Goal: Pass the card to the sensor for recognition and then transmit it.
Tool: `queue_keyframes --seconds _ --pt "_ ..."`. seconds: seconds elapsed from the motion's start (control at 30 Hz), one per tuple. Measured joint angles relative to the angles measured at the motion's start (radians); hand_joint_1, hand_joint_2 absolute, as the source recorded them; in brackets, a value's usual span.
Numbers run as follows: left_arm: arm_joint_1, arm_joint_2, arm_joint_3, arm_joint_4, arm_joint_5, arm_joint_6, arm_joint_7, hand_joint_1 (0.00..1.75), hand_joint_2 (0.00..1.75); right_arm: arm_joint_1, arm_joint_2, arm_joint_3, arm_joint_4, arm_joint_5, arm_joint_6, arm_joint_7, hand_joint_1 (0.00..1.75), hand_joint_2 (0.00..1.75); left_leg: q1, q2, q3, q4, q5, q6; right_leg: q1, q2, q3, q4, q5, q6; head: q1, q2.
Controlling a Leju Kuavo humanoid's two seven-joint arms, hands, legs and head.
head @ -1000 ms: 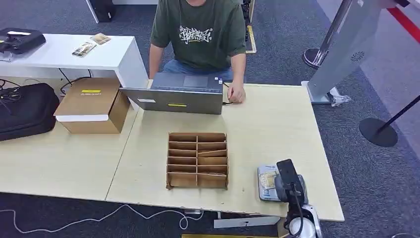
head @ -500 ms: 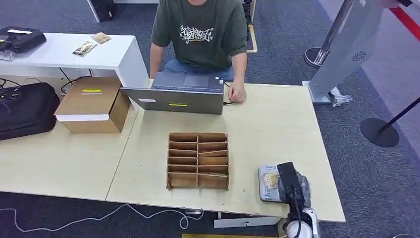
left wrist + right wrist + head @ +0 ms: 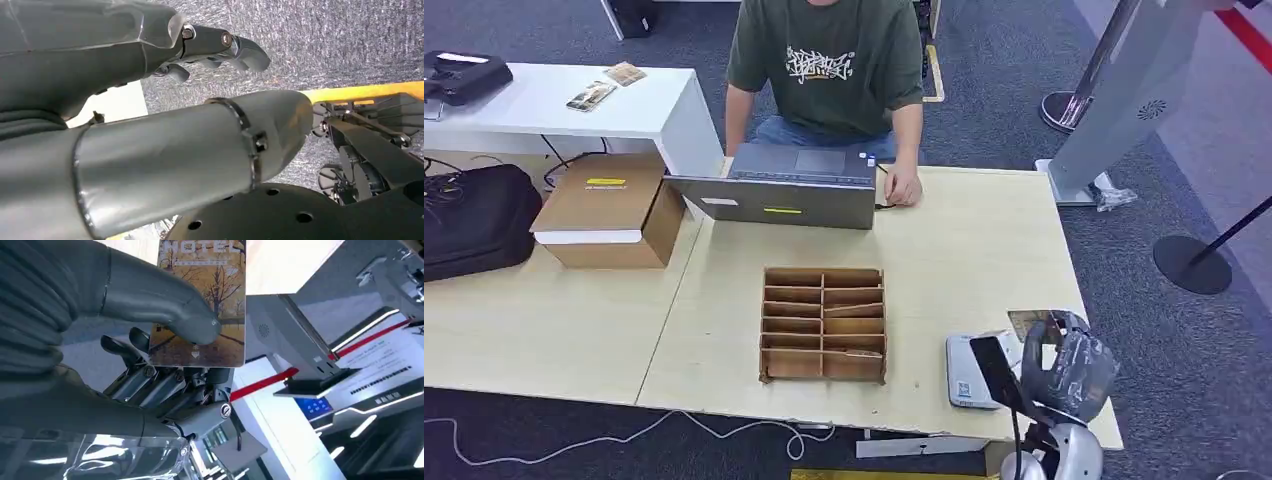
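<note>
Pinching card (image 3: 202,300), right hand (image 3: 165,365), thumb on top

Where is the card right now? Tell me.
The card is in the right hand, pinched between thumb and fingers. In the head view it is at the table's near right corner, beside the grey sensor.

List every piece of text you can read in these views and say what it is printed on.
"HOTEL": on the card that the right hand holds; the top of the letters is cut off, and the small line beneath is too blurred to read.
White graffiti lettering on the person's green T-shirt: stylised, unreadable.
Yellow labels on the cardboard box and on the laptop: too small.
Blue-and-white sign board: blurred.
</note>
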Motion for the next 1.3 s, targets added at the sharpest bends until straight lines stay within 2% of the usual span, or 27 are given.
queue_keyframes --seconds 0.2,0.27,0.3,0.33,0.37,0.43,0.47,0.5,0.63,0.8,1.3 --pt "0.000 0.000 0.000 0.000 -0.003 0.002 -0.011 0.00 0.00 0.014 0.000 0.020 -0.012 0.245 -0.117 0.037 1.75 1.75 0.000 0.000 0.000 0.000 0.000 0.000 0.000 0.000 -0.001 0.000 0.000 0.000 0.000 0.000" --pt "0.000 0.001 0.000 0.000 -0.010 0.003 -0.011 0.00 0.00 0.025 -0.022 0.016 -0.034 0.278 -0.121 0.017 1.75 1.75 -0.001 0.000 0.000 0.000 0.000 0.000 0.000 0.000 -0.001 0.000 0.000 0.000 0.000 0.000" --pt "0.000 0.002 0.000 0.000 -0.013 0.003 -0.011 0.00 0.00 0.034 -0.039 0.005 -0.054 0.285 -0.121 -0.016 1.75 1.75 -0.001 -0.001 0.000 0.000 0.000 0.001 0.000 0.000 -0.001 0.000 0.000 0.000 0.000 0.000" --pt "0.000 0.003 0.000 0.000 -0.019 0.003 -0.011 0.00 0.00 0.045 -0.040 -0.020 -0.085 0.285 -0.121 -0.094 1.75 1.75 -0.001 -0.001 -0.001 0.000 0.000 0.001 0.000 -0.001 -0.001 0.000 0.000 0.000 0.000 0.000" --pt "0.001 0.003 0.000 0.000 -0.023 0.005 -0.011 0.00 0.00 0.050 -0.034 -0.057 -0.118 0.286 -0.121 -0.205 1.75 1.75 -0.001 -0.002 -0.002 0.000 0.000 0.001 0.000 -0.001 -0.001 0.000 0.000 0.000 0.000 0.000" --pt "0.002 0.007 0.000 0.000 -0.031 0.007 -0.011 0.00 0.00 0.043 0.008 -0.170 -0.193 0.285 -0.121 -0.492 1.75 1.75 -0.001 -0.001 -0.001 0.000 -0.001 0.001 0.000 0.000 -0.001 0.000 0.000 0.000 0.000 0.000" --pt "0.000 0.010 0.000 0.000 -0.034 0.008 -0.011 0.00 0.00 0.044 0.024 -0.212 -0.225 0.284 -0.121 -0.578 1.75 1.75 -0.001 -0.001 -0.001 0.000 -0.001 0.001 0.000 -0.001 -0.001 0.000 0.000 0.000 0.000 0.000" --pt "0.000 0.011 0.000 0.000 -0.037 0.008 -0.011 0.00 0.00 0.050 0.032 -0.242 -0.255 0.285 -0.121 -0.627 1.75 1.75 -0.001 -0.002 -0.002 0.000 -0.001 0.001 0.000 -0.002 -0.001 0.000 -0.001 0.000 0.000 0.000" --pt "0.001 0.016 0.000 0.000 -0.043 0.006 -0.011 0.00 0.00 0.057 0.036 -0.321 -0.355 0.283 -0.121 -0.626 1.75 1.75 -0.001 -0.003 -0.002 0.000 -0.001 0.001 0.000 -0.002 -0.001 0.000 -0.001 0.001 0.000 0.000" --pt "0.000 0.021 0.000 0.000 -0.045 0.003 -0.010 0.00 0.00 0.058 0.036 -0.351 -0.413 0.284 -0.121 -0.626 1.75 1.75 -0.001 -0.003 -0.002 0.000 -0.001 0.001 0.000 -0.002 -0.001 0.000 -0.001 0.001 0.000 0.000" --pt "0.000 0.029 0.000 0.000 -0.055 0.001 -0.001 0.00 0.00 0.048 0.037 -0.365 -0.466 0.284 -0.121 -0.626 1.75 1.75 -0.001 -0.003 -0.002 0.000 -0.001 0.001 0.000 -0.002 -0.001 0.000 -0.001 0.001 0.000 0.000"
